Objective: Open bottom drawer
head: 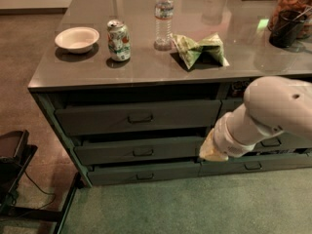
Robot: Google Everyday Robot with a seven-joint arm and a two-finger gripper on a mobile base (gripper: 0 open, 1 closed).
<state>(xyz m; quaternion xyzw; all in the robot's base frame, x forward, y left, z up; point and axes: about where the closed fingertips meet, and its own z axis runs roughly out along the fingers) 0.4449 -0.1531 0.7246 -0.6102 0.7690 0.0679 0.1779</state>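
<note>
The hand (213,151) hangs at the end of the pale arm (273,108), in front of the seam between the two stacks of drawers, level with the right end of the middle drawer (122,151). It points down toward the drawers, and I cannot tell how far open it is, but there is nothing to be seen in its fingers. Below and to its left is the bottom drawer (112,173), the thinnest front of the left stack, just above the green carpet (195,208), and it looks shut. It should be stiff, sliding on runners, and probably light unless it is loaded. The place to take hold is the small loop handle (145,176) at its centre, which looks narrow and smooth, so a shallow grip could slip off. A straight pull from there should keep the drawer from jamming sideways. The matching thin front (278,163) of the right stack lies closer to the hand and is the wrong one. Up on the worktop (146,72) stand a bowl (76,39), a can (119,40) and a bottle (164,14), well apart from the drawer.
</note>
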